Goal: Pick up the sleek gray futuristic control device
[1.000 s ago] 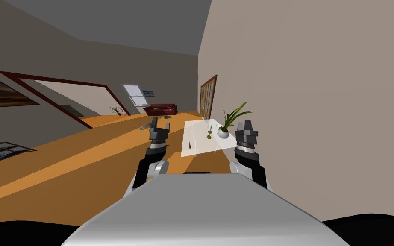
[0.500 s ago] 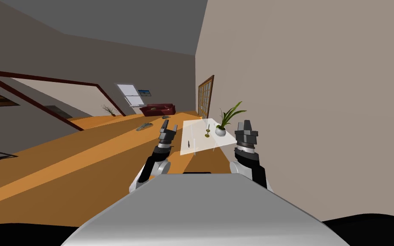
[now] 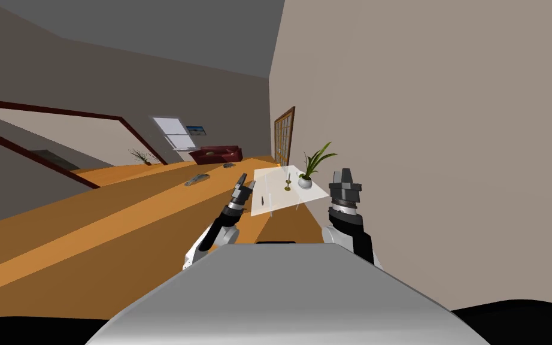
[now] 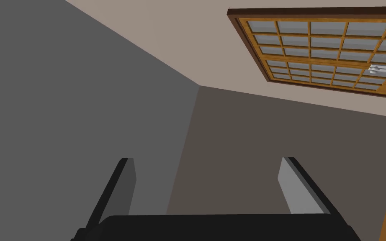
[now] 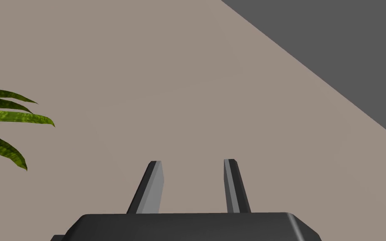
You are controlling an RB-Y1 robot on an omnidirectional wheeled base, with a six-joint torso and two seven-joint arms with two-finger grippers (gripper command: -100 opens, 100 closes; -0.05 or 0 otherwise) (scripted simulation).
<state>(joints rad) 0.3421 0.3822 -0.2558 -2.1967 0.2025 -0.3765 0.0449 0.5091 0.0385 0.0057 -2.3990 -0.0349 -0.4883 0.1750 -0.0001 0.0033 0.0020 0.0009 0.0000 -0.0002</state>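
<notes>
A white table [image 3: 282, 202] stands ahead by the right wall. On its near part lies a small slim dark object [image 3: 262, 200], too small to identify. A flat grey elongated device [image 3: 197, 179] lies on the orange floor further left, and another small grey thing [image 3: 228, 165] lies beyond it. My left gripper [image 3: 243, 182] [image 4: 207, 161] hovers just left of the table's near corner, open and empty. My right gripper [image 3: 344, 173] [image 5: 192, 161] is raised near the right wall, its fingers a narrow gap apart with nothing between them.
A potted plant [image 3: 312, 165] [image 5: 3, 117] and a small candlestick [image 3: 288, 182] stand on the table. A paned wooden door [image 3: 283, 136] [image 4: 330, 46] is behind it. A red sofa [image 3: 214, 154] sits at the far wall. Open floor spreads to the left.
My view has turned, so the room slid left. The left arm swung right toward the table's near corner and its hand rotated. The right arm stayed put.
</notes>
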